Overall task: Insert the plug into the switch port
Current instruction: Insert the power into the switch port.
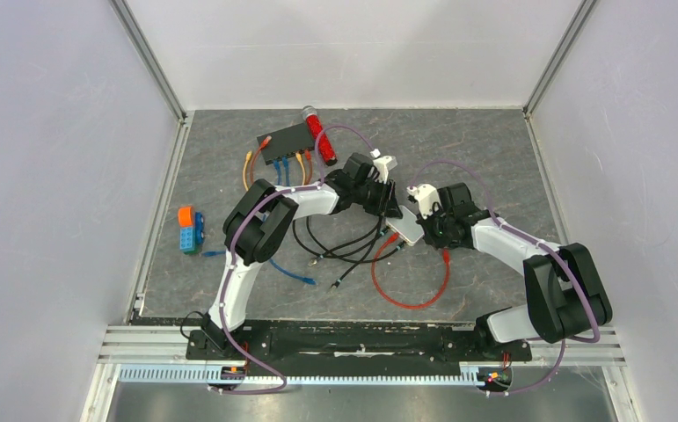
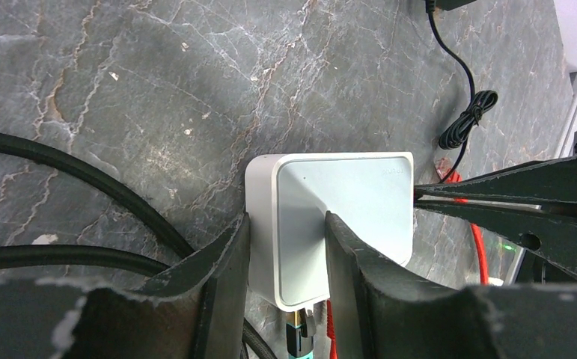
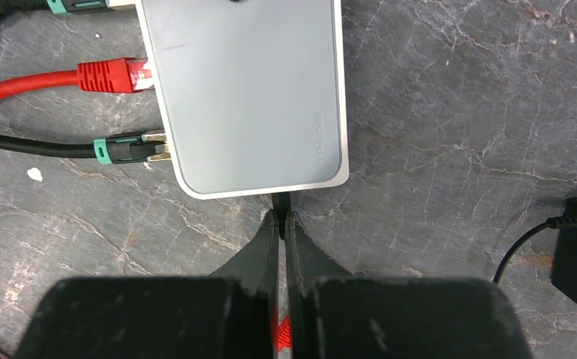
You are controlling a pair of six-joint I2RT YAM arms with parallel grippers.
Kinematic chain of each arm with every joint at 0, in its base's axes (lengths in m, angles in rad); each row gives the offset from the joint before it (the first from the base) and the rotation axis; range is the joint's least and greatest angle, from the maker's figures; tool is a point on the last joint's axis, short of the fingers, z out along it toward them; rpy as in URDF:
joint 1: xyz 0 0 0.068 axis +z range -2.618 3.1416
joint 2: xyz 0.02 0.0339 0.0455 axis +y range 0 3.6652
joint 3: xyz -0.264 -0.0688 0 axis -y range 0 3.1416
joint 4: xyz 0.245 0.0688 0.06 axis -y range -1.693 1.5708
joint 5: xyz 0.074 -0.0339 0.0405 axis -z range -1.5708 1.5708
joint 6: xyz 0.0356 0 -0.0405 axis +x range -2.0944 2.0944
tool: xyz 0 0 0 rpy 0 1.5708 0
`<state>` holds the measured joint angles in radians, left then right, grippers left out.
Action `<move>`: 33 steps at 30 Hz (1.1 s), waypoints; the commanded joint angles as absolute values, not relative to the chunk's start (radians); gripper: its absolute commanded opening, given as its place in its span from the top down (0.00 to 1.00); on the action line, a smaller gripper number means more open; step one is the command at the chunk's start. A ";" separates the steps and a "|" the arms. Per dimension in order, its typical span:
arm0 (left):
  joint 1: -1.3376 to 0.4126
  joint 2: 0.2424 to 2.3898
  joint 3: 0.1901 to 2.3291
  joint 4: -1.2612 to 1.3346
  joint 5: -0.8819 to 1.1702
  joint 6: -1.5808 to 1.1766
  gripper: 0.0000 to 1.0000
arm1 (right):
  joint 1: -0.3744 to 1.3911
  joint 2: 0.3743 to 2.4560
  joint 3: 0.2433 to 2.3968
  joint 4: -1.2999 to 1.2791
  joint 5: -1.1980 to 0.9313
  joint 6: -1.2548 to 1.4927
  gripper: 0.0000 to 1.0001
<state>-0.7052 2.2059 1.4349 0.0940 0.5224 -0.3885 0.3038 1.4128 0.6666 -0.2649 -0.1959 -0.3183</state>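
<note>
One loose red plug (image 2: 444,166) lies unheld on the mat (image 1: 493,158), just beside the R gripper (image 3: 281,215) tips. The switch port (image 1: 284,155) is on the white box, right at the R gripper tips. On the black box at 11 o'clock of the mat, which socket is free is too small to tell. The R gripper is pinched closed on a thin black plug, held at the near edge of the white box (image 3: 248,90), prob. to insert it. The L gripper (image 2: 285,221) stands part-wide astride a corner of that box, w/ one finger at its side and one over its top. Clamped or not, can't tell.
</note>
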 commanded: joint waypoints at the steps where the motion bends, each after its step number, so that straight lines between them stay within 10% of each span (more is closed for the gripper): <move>1: -0.789 2.235 1.413 0.074 0.632 -0.369 0.55 | 0.308 1.410 0.693 -0.051 -0.209 -0.300 1.00; 33: -0.890 2.219 1.331 0.132 0.618 -0.418 0.59 | 0.382 1.485 0.820 0.208 -0.212 -0.301 1.00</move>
<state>-0.7311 2.1952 1.3529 0.2783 0.4183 -0.3988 0.3309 1.4616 0.6968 -0.1978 -0.0887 -0.2935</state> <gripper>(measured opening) 0.416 0.008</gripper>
